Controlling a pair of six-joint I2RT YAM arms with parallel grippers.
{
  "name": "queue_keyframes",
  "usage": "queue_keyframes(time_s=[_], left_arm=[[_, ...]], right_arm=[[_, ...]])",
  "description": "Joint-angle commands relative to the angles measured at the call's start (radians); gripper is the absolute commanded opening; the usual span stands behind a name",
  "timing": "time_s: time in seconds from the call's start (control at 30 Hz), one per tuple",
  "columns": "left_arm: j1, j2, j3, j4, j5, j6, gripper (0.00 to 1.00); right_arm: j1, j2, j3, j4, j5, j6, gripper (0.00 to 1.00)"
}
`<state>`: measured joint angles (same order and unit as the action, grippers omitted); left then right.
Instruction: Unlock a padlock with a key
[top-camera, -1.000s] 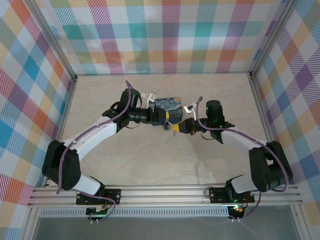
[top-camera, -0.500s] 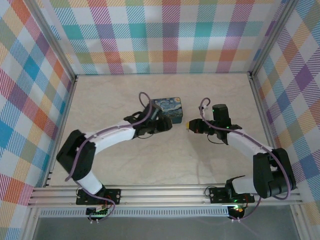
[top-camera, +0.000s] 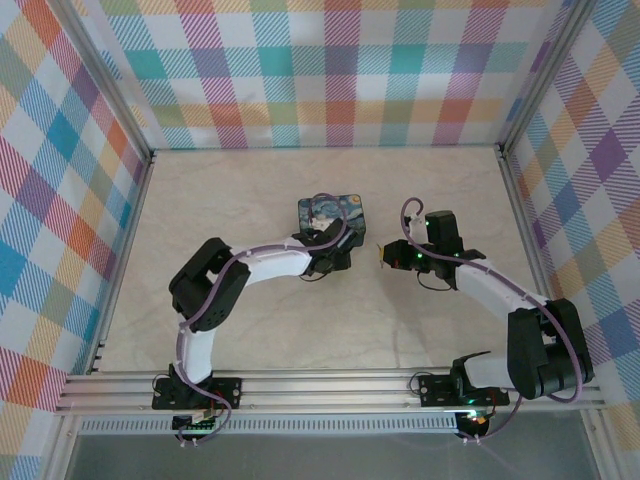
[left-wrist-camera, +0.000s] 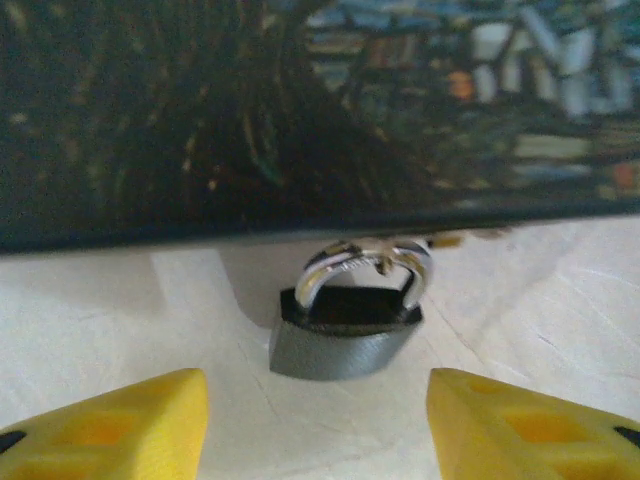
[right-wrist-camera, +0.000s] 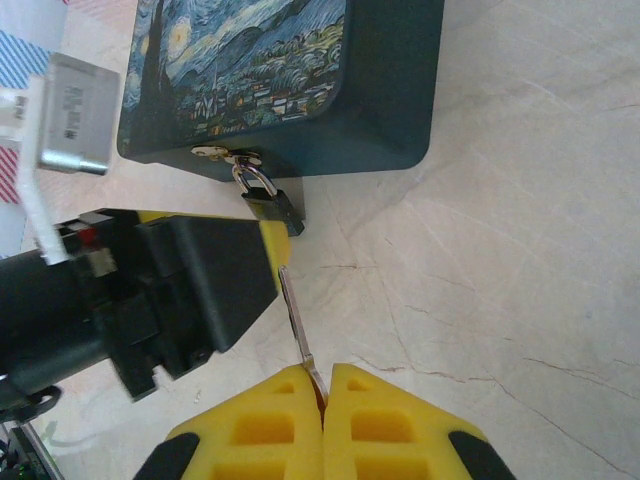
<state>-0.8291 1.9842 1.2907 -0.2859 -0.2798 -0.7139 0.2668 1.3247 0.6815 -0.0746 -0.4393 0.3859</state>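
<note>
While right fingers (right-wrist-camera: 262, 425) pinch key (right-wrist-camera: 297, 325) | left fingers (left-wrist-camera: 110, 420) spread, padlock (left-wrist-camera: 345, 335) untouched

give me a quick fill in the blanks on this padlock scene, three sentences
1. The right gripper is shut on the ___.
2. The padlock hangs from the latch of the blue painted ___.
3. The left gripper is ___, with the padlock lying just beyond the gap between its tips.

Missing words: key; box; open
</note>
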Motion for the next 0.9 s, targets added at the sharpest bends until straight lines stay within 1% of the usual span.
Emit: queue_keyframes(time_s=[0.0,0.17,0.23,0.4,0.5,0.8,0.87], left_arm=[[-0.006,0.044,0.048,-0.012,-0.072,0.019,0.57],[-0.008,0.097,0.102,-0.021,-0.085,0.062,0.43],[-0.008,0.106,0.116,-0.023,-0.093,0.078,0.42],[-0.007,0.14,0.178,-0.077,-0.118,0.109,0.48],[-0.009,0.161,0.209,-0.114,-0.139,0.116,0.48],[-0.017,0.172,0.228,-0.162,-0.188,0.121,0.35],[-0.018,0.174,0.223,-0.162,-0.189,0.126,0.33]], right_arm=[[-0.008,-0.01,0.002,0.004,-0.032,0.016,0.0],[-0.008,0.012,0.007,0.019,-0.057,0.028,0.0],[-0.007,0.019,0.006,0.024,-0.062,0.03,0.0],[-0.008,0.033,0.003,0.032,-0.079,0.033,0.0],[-0.007,0.035,0.001,0.036,-0.086,0.035,0.0],[-0.008,0.034,0.002,0.023,-0.101,0.024,0.0],[-0.008,0.033,0.0,0.018,-0.105,0.021,0.0]])
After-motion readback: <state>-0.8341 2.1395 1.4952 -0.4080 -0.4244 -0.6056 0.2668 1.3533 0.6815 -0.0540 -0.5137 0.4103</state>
